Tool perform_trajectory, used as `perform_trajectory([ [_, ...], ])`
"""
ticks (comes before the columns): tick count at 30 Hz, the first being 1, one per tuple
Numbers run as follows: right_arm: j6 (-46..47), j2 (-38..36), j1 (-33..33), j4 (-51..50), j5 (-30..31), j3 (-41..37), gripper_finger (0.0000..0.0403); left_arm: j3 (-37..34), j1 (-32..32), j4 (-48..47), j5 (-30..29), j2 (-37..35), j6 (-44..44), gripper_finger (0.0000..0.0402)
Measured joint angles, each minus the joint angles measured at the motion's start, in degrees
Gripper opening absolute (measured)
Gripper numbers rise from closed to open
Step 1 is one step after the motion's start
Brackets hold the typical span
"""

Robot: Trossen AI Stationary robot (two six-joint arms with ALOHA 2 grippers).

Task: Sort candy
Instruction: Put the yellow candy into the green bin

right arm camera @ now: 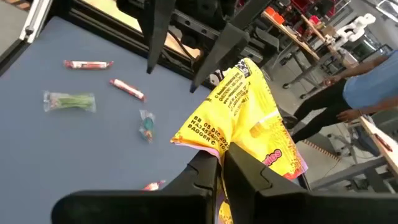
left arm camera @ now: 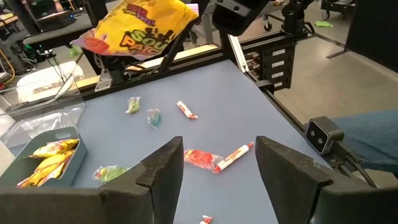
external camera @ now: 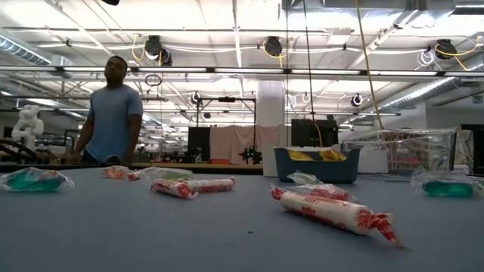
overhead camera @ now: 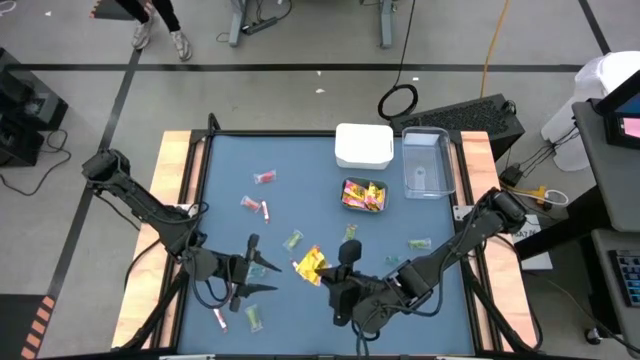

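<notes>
The right tool [right arm camera: 219, 167], near the 6 o'clock edge of the blue surface [overhead camera: 310, 200], is clamped shut on a crinkled yellow square candy packet with red print [right arm camera: 249, 124], held clear of the surface. At its 9 o'clock, the left tool [left arm camera: 217, 163] hovers with fingers apart, holding nothing. Other small wrapped sweets [overhead camera: 262, 178] lie scattered, and more yellow packets fill a teal plastic tray [overhead camera: 351, 204] toward 1 o'clock.

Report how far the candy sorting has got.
Done: some yellow packets lie in the teal bin. In hand: the right gripper is shut on another yellow packet; the left gripper is open and empty. Left: sticks and red and green pieces scattered on the table; the clear container looks empty.
</notes>
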Motion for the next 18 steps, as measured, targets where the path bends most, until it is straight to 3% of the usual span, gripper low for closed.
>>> perform_trajectory([
  [9, 18.93, 0.0, -0.79, -0.69, 1.12, 0.0, 0.0016, 0.0, 0.0, 0.0, 0.02, 0.0, 0.02, 0.0206],
  [18, 23.28, 0.0, -6.44, -10.58, 1.7, 0.0, 0.0016, 0.0, 0.0, -0.23, 0.11, 0.0, 0.0, 0.0205],
])
